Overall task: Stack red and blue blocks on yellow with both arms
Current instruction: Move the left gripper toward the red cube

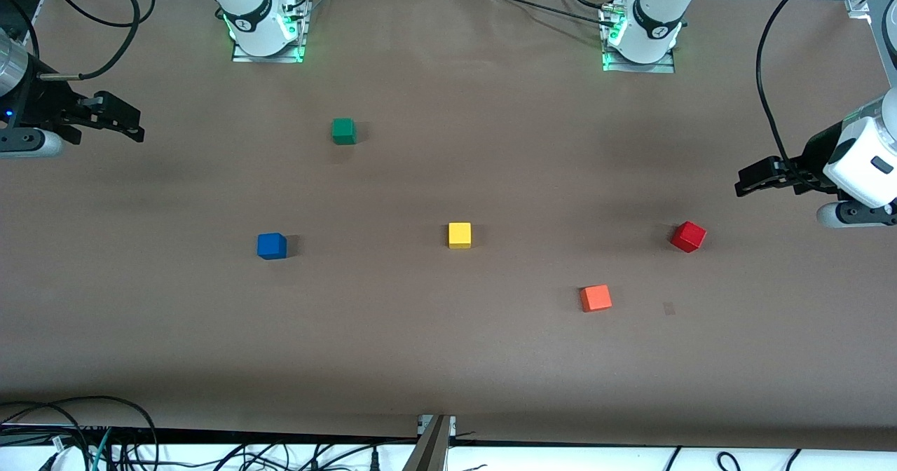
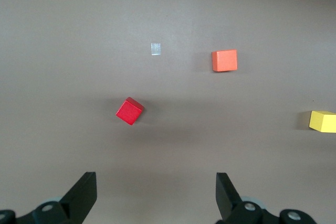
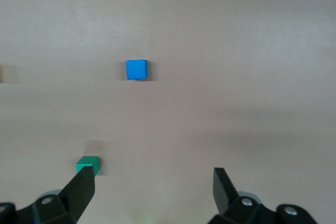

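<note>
The yellow cube (image 2: 323,121) is cut off by the left wrist view's edge, and the green cube (image 3: 87,164) sits partly hidden by the right tool (image 3: 152,192).

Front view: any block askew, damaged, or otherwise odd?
Only the red block stands out: it sits rotated, corner toward the front camera, while the blue block, yellow block, orange block and green block lie roughly square. No damage visible.

Matt brown paper-like surface (image 1: 448,359). Red block (image 1: 687,236), blue block (image 1: 271,245) and yellow cube (image 1: 460,235) look smooth and painted. Glossy white plastic arm (image 1: 865,159); matt black left end effector (image 1: 753,180).
</note>
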